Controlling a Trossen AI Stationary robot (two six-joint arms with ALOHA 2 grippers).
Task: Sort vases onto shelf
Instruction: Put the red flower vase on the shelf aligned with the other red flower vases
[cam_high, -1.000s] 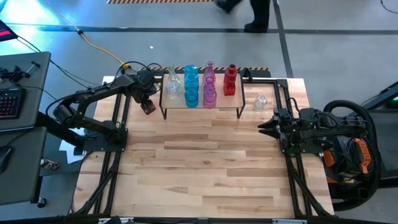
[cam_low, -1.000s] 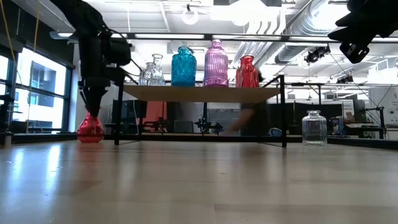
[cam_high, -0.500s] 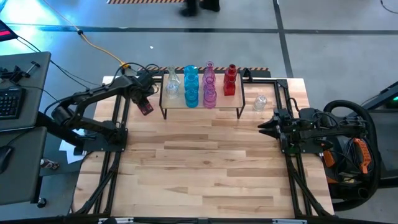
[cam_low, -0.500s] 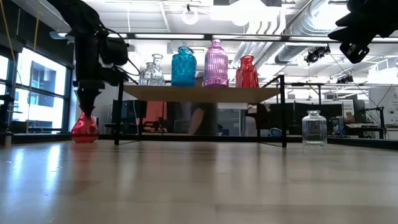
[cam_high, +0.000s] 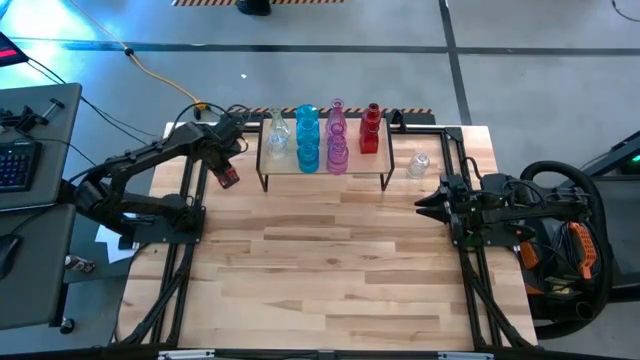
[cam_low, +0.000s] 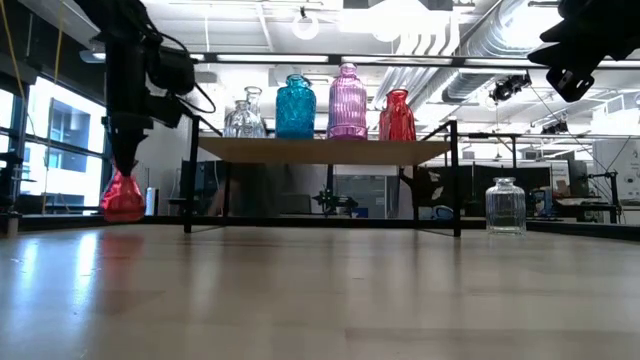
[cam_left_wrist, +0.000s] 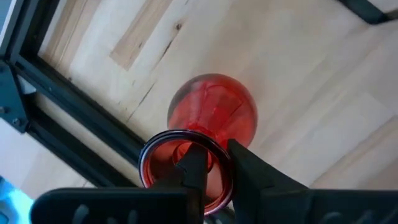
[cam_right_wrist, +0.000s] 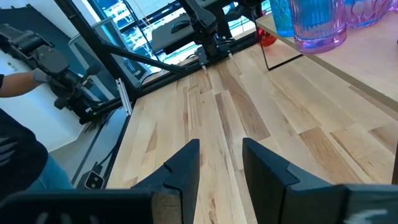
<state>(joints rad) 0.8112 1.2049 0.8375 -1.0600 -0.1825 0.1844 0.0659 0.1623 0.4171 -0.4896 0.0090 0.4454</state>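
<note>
Gripping the red vase (cam_left_wrist: 211, 118) by its rim, the left gripper (cam_left_wrist: 214, 165) has just closed and lifted it clear of the table, at nine o'clock of the shelf (cam_high: 325, 165); shelving can follow.

— Any writing to read on the vases (cam_high: 320, 138) or the shelf (cam_high: 325, 172)?
— None; the glass is plain and the wood top bare.
— On the table (cam_high: 330, 270), then?
— No label, number or brand can be made out there; nothing legible shows in any view.
</note>
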